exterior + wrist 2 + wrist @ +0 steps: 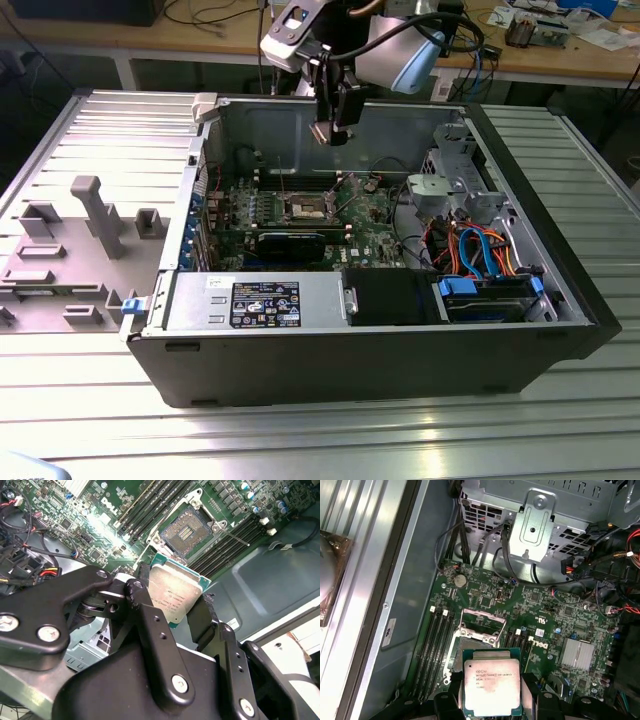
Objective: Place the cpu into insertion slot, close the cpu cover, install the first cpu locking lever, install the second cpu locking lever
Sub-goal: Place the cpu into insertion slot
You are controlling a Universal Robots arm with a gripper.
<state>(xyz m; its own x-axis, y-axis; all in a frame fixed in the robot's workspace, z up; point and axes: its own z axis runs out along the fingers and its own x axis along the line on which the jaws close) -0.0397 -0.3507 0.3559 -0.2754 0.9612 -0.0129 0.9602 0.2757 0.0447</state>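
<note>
Matte black gripper (172, 600) is clamped on the cpu (176, 587), a flat square chip with a dull silver top and green edge, fingers pinching opposite sides. In the exterior view it hangs upper middle, above the open black computer case (350, 350). Inside, the insertion slot (187, 530) sits uncovered on the green board (545, 605).

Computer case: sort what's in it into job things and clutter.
Job:
cpu, clamped in the gripper
insertion slot, uncovered
cpu cover, open

Lying about:
memory slots
coin battery
drive cage
power supply
coloured cables
</note>
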